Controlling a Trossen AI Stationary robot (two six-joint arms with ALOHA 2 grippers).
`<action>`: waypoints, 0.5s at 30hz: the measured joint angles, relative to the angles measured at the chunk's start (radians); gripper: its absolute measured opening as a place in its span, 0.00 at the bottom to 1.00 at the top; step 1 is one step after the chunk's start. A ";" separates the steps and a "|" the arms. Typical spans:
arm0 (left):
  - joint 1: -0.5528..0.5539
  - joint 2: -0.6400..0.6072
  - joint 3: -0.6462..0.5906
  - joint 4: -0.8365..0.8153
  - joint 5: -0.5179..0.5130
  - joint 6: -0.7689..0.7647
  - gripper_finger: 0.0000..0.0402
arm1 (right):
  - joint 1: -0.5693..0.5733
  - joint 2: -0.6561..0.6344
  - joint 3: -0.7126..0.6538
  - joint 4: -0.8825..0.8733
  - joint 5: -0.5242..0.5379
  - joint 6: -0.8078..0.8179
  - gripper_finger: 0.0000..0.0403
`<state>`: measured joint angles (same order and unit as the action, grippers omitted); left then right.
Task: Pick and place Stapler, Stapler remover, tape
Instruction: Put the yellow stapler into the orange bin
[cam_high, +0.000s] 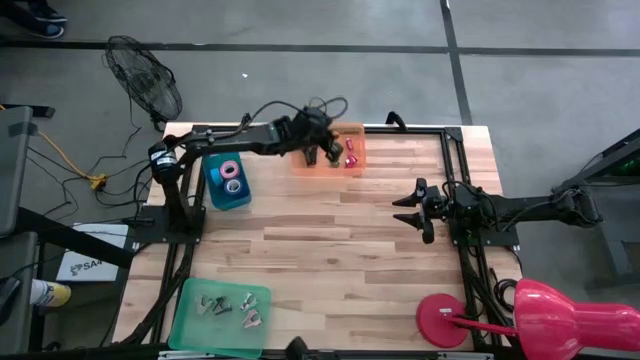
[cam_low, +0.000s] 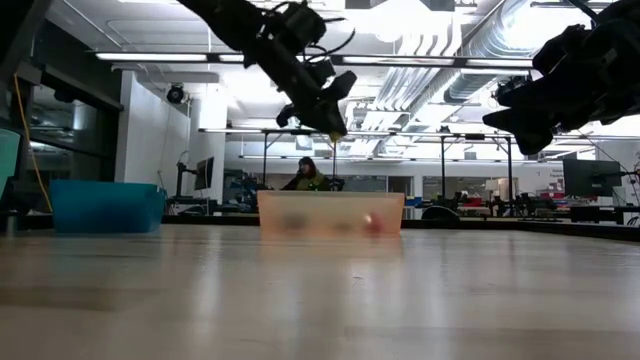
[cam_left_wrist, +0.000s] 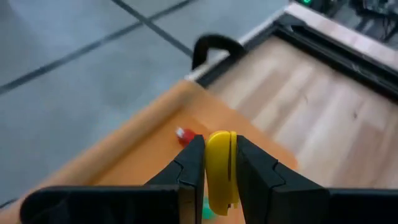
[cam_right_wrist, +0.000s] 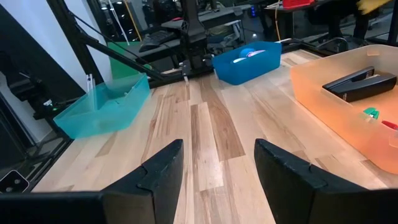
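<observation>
Tape rolls (cam_high: 231, 171), pink and blue, lie in the blue bin (cam_high: 213, 191) at the far left of the wooden table (cam_high: 330, 250). A green tray (cam_high: 188, 305) with small silvery pieces (cam_high: 228, 306) sits at the near left corner.

Next to the right, the left gripper (cam_high: 330, 152) hangs over the orange bin (cam_high: 303, 166) at the far edge. Its fingers are nearly closed on a yellow stapler remover (cam_left_wrist: 221, 169), held between them. The low view shows it up in the air above the bin.

Inside the orange bin lies the black stapler (cam_right_wrist: 359, 84). Small pink, green and red bits lie near it, maybe more tape, but they are too small to be sure.

Farther right, the right gripper (cam_high: 412, 211) waits above the table's right side. Its fingers are spread apart and hold nothing.
</observation>
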<state>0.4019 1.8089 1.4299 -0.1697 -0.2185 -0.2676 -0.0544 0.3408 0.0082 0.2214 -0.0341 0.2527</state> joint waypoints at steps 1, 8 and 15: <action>0.013 0.005 0.004 0.013 0.007 -0.001 0.14 | 0.000 0.000 0.000 0.000 0.000 0.000 0.47; 0.085 0.071 0.012 0.034 0.089 -0.081 0.14 | 0.000 0.000 0.000 0.000 0.000 0.000 0.47; 0.124 0.187 0.115 -0.066 0.180 -0.236 0.14 | 0.000 0.000 0.000 0.000 0.000 0.000 0.47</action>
<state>0.5261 1.9955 1.5453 -0.2357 -0.0383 -0.5034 -0.0547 0.3405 0.0084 0.2214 -0.0338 0.2527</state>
